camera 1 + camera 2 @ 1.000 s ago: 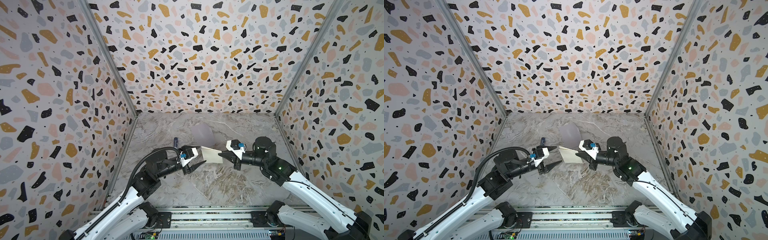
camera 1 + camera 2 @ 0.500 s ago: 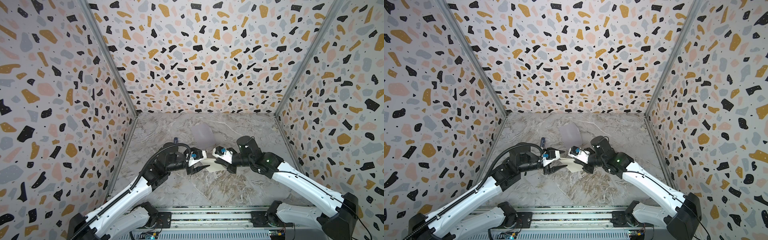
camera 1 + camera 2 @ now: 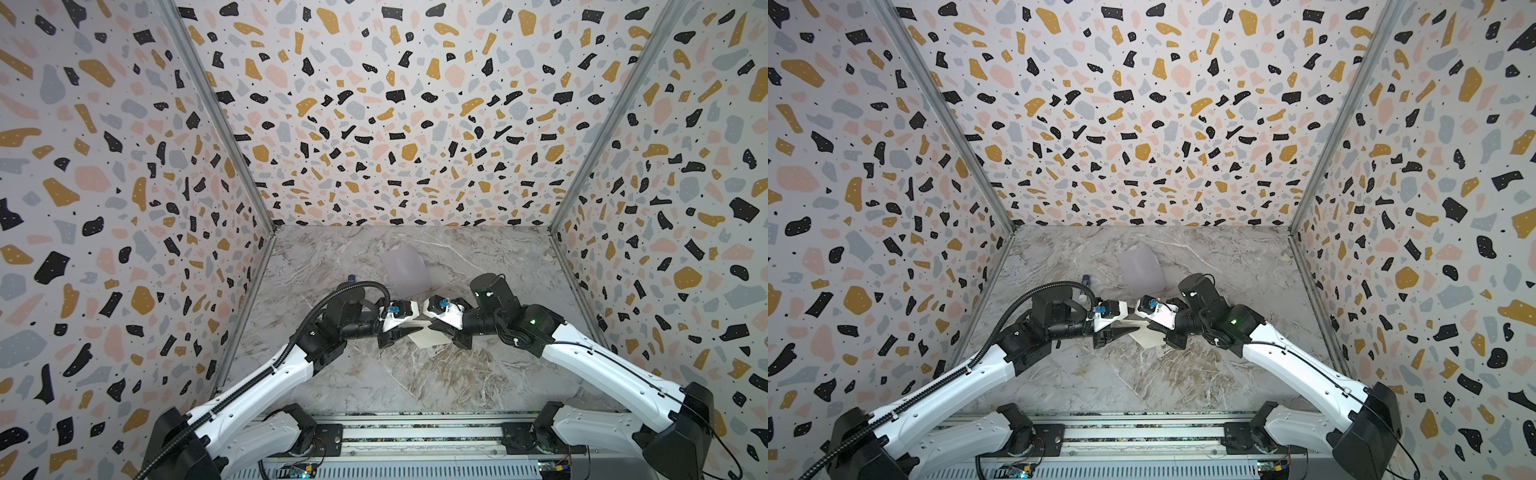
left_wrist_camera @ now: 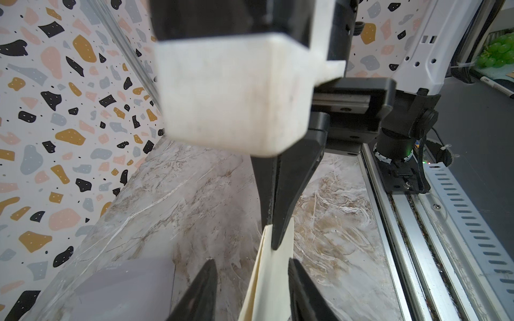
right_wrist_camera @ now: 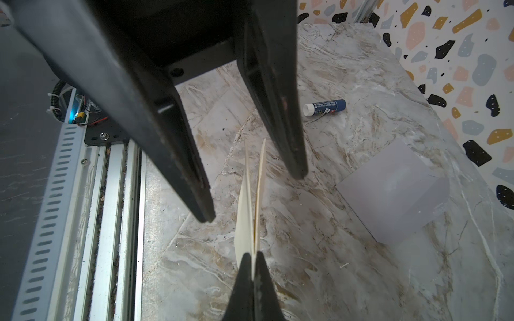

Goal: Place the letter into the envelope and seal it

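Note:
The letter (image 3: pixel 428 338) (image 3: pixel 1148 338) is a cream folded sheet held off the table between the two arms. My right gripper (image 5: pixel 251 254) (image 3: pixel 431 329) is shut on one end of it. My left gripper (image 4: pixel 251 264) (image 3: pixel 409 332) faces it from the other side, open, with its fingers (image 5: pixel 294 166) straddling the free end of the letter (image 4: pixel 274 278) (image 5: pixel 246 211); one finger lies close against the sheet and the other stands apart. The envelope (image 3: pixel 405 270) (image 3: pixel 1140 270) (image 5: pixel 395 191) (image 4: pixel 119 291) lies flat on the marble farther back, untouched.
A blue and white glue stick (image 5: pixel 324 107) (image 3: pixel 351 277) lies on the table (image 3: pixel 415 382) behind the left arm, just left of the envelope. Patterned walls enclose three sides. The metal rail (image 3: pixel 415 432) runs along the front edge.
The two grippers have come together at the table's middle. The right one carried the letter leftward, and the left gripper's jaws have moved over its free end and narrowed.

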